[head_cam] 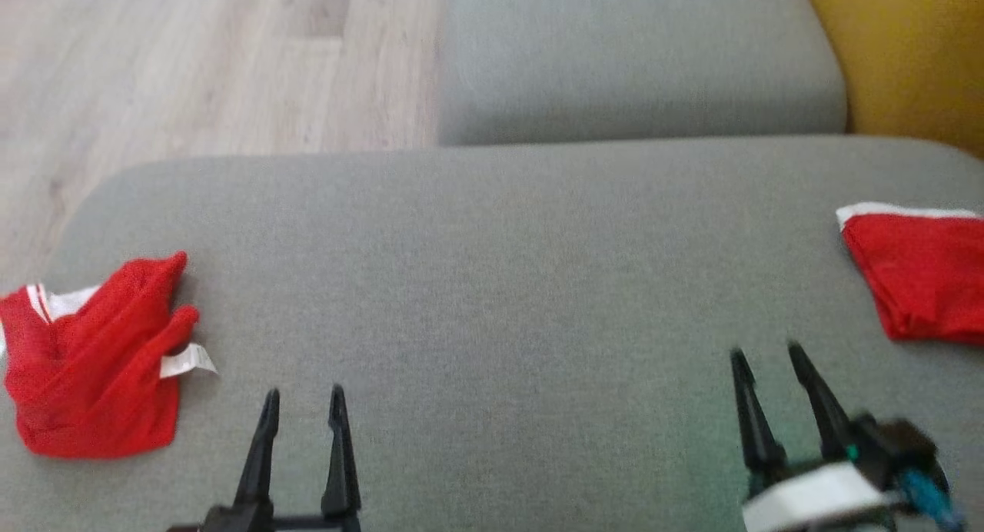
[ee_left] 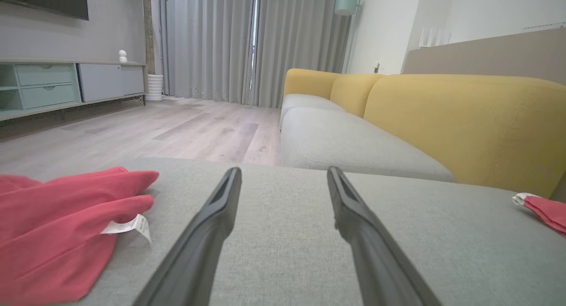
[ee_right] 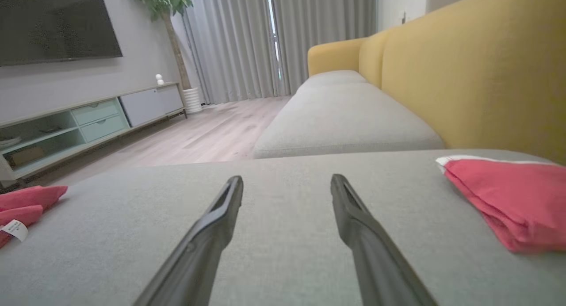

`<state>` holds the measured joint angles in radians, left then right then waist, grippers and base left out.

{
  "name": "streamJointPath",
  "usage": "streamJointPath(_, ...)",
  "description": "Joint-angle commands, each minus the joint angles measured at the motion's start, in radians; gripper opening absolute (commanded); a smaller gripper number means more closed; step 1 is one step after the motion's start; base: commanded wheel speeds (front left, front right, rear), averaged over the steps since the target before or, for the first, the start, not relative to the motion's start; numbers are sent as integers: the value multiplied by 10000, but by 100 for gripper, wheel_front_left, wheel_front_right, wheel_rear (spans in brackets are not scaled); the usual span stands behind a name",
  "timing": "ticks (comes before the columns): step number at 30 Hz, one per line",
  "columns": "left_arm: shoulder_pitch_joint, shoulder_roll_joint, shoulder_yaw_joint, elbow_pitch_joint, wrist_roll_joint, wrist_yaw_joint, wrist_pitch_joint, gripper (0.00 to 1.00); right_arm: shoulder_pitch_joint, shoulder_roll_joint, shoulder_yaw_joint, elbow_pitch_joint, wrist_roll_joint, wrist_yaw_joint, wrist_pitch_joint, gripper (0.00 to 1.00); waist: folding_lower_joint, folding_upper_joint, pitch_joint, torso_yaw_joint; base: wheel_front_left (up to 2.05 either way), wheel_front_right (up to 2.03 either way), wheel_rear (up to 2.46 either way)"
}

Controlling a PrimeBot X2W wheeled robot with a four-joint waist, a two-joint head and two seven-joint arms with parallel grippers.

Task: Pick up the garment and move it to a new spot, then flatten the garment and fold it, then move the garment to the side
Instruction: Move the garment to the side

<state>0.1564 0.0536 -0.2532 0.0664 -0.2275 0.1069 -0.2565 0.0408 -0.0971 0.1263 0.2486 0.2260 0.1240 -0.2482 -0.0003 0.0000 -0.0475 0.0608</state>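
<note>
Lying crumpled near the left edge of a broad grey fabric sofa cushion (head_cam: 492, 286), a red garment with white trim (head_cam: 92, 363) is seen in the head view. A white care label (head_cam: 188, 360) is turned out from its right side and rests on the cushion. A second red garment, folded flat with a white band along its far edge (head_cam: 922, 278), is placed near the right edge of the same cushion, well apart from the first. The grey fabric between the two is left bare.

The left gripper (head_cam: 304, 394) is held low over the cushion, just to the right of the crumpled garment and not touching it. Its jaws are spread wide and nothing is held between them. The right gripper (head_cam: 766, 353) is held over the right part of the cushion, near the folded garment's lower left corner but apart from it. Its jaws are likewise parted and nothing is gripped.

Beyond the cushion, a second grey seat cushion (head_cam: 638, 55) is set against a mustard-yellow upholstered backrest (head_cam: 915, 55), and pale wood-plank flooring (head_cam: 192, 63) is seen to the left.
</note>
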Motion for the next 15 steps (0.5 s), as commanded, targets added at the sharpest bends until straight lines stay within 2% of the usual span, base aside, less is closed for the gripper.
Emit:
streamJointPath(1,-36,-34,417,-407,135,89,-53,100,258,36,13,-478,-185,67,-132,100,3,0,-444,150,0,0,0)
streamJointPath(6,811,-34,597,-434,645,-53,-53,100,1432,306,-538,-982,-627,67,-134,100,3,0,-885,157,0,0,0)
streamJointPath(15,1036,-34,875,-363,833,-188,-53,100,1700,430,-656,-1065,-703,67,-134,100,3,0,-1047,99,0,0,0)
